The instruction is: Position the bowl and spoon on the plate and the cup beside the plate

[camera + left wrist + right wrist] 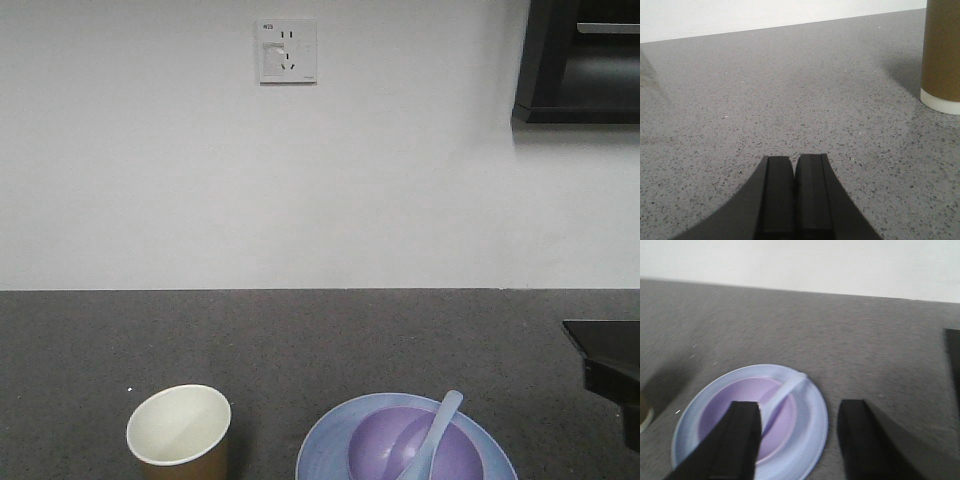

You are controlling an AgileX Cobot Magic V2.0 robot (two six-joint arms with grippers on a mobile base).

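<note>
Evidently the spoon (432, 432) lay in the bowl (415, 447) on the plate (325, 445), cup (180, 430) just beside, right gripper (800, 437) spread wide and empty, left gripper (794, 172) closed on nothing; cup judged light, crushable, best held mid-wall.

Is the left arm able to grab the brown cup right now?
Probably yes. The cup stands upright ahead and to the right of the left gripper, with only bare countertop between them. The fingers are shut, though, so they would need to open first.
</note>
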